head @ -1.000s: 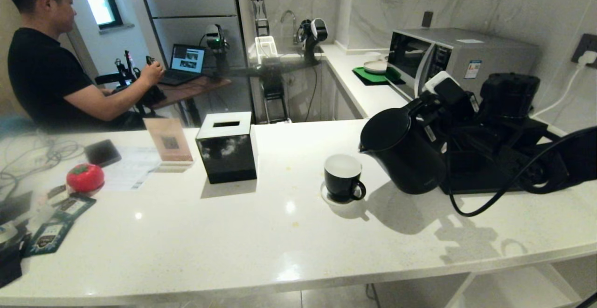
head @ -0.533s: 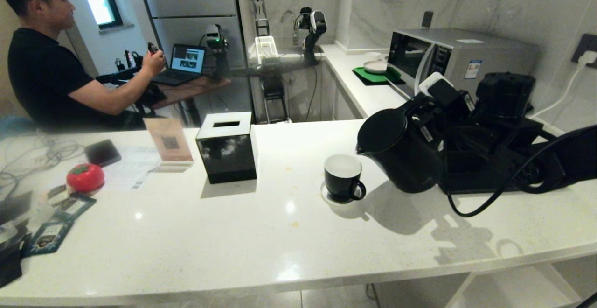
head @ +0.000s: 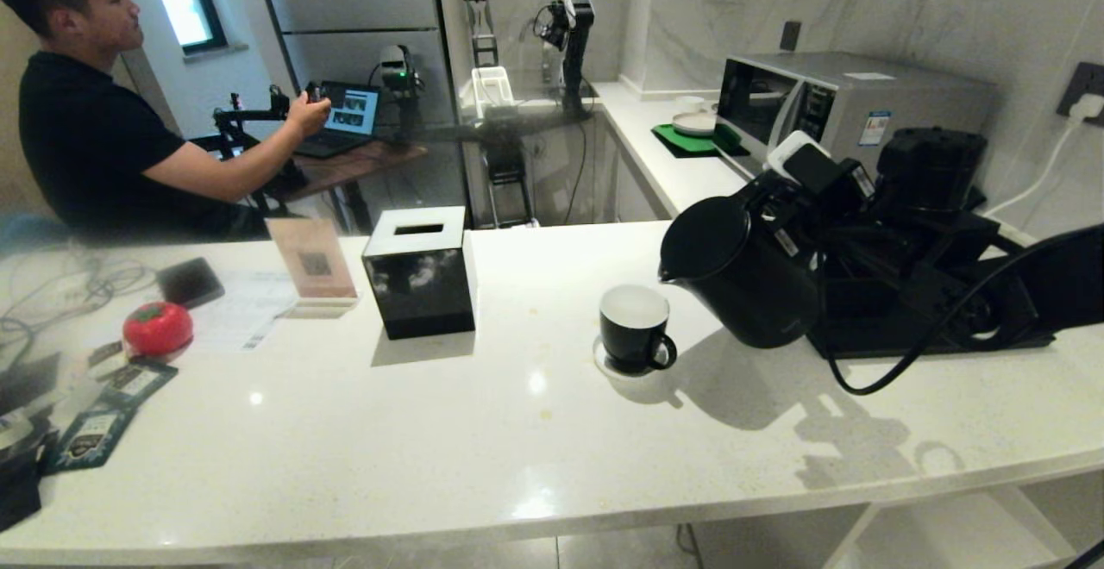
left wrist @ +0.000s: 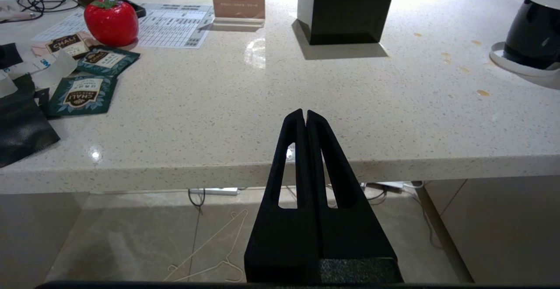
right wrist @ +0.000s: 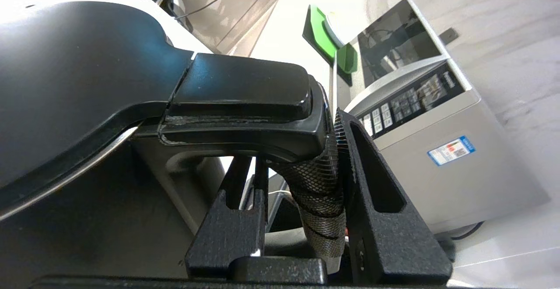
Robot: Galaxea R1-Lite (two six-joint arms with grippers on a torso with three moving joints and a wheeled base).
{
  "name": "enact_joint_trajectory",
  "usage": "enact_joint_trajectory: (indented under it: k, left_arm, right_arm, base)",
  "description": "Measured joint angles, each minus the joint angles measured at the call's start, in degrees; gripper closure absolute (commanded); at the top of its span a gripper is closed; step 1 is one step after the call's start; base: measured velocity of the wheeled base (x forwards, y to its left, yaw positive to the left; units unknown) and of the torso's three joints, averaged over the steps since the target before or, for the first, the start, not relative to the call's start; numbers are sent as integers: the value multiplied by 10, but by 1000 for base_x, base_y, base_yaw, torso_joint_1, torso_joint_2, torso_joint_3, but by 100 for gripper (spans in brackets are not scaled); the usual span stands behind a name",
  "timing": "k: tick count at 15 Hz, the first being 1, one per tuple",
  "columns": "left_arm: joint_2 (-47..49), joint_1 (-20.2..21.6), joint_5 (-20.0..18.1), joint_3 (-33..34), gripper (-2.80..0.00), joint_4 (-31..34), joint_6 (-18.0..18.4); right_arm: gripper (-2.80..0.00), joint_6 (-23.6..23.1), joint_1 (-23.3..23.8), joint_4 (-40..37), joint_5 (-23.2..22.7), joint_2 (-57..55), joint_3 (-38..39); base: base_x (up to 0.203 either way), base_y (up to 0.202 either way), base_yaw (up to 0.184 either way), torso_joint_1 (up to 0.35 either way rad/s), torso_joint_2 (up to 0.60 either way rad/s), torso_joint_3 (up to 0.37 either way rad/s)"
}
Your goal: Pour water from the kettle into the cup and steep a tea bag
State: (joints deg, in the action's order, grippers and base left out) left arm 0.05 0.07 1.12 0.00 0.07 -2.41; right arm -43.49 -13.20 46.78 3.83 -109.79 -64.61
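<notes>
The matte black kettle hangs tilted just above the white counter, its spout pointing at the cup a little to its left. My right gripper is shut on the kettle's mesh-wrapped loop handle, one finger on each side. The kettle's lid and body fill the left part of the right wrist view. The black cup, white inside, stands upright on a white coaster and also shows in the left wrist view. My left gripper is shut and empty, parked higher than the counter's front edge. No water shows.
A black tissue box and a QR sign stand mid-counter. A red tomato-shaped thing and teal packets lie at far left. A microwave and a black cable are at the right. A person sits beyond the counter.
The kettle has risen slightly and tipped a little more toward the cup. The person's hand beyond the counter has lifted. The cup and my left arm have not moved.
</notes>
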Motion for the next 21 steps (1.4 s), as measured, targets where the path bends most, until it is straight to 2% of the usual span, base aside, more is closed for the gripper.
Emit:
enact_joint_trajectory:
  k: [11, 21]
  left_arm:
    - [0, 0, 0, 0, 0, 0, 0]
    - [0, 0, 0, 0, 0, 0, 0]
  right_arm:
    - [0, -57, -10, 5, -2, -3, -20]
    - [0, -79, -14, 7, -30, -2, -15]
  base:
    - [0, 0, 0, 0, 0, 0]
    - [0, 0, 0, 0, 0, 0]
